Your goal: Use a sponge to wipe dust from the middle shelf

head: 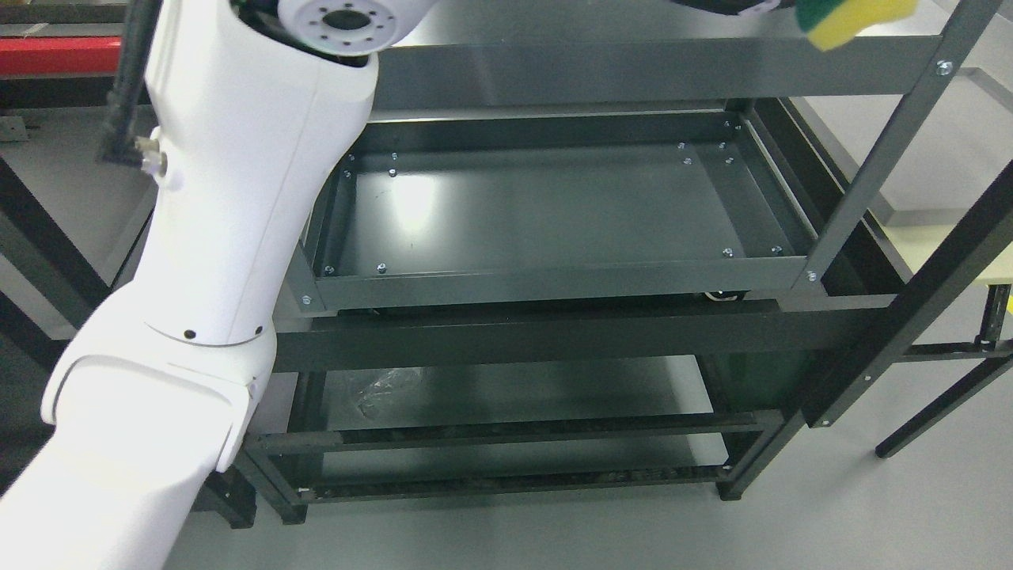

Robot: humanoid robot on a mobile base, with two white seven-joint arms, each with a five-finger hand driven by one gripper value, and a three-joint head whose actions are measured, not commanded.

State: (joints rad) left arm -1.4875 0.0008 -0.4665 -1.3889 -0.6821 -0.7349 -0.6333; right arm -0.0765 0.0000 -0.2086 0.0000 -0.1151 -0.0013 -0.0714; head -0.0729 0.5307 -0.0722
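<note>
You are looking down on a grey floor [791,514] with a dark metal shelf cart [554,332] standing on it, seen from above and slightly in front. To the right of the cart a black-framed stand [934,317] crosses the view at a slant, with a pale yellow panel [950,253] behind it. At the far left edge a red bar [55,55] runs across the background.

The middle shelf [546,214] is the shallow tray in the centre of your view, dark and glossy, with a bright patch of glare near its left end and small screw heads in its corners. Nothing lies in it that you can make out. Below it the bottom shelf [506,396] shows a crumpled bit of clear plastic [380,392] near its left side. Above, the front lip of the top shelf [633,75] runs across the upper part of the view.

The sponge [855,20], yellow with a green scouring side, sits at the very top right edge, tilted, above the top shelf's lip and well apart from the middle shelf. A small dark and white shape just left of it at the top edge may be part of a robot hand, but you cannot tell whose arm it belongs to or how its fingers sit.

Your left arm [221,237] fills the left of the view as a large white housing, rising from the lower left corner to a round flange at the top. Its robot hand is mostly out of view.
</note>
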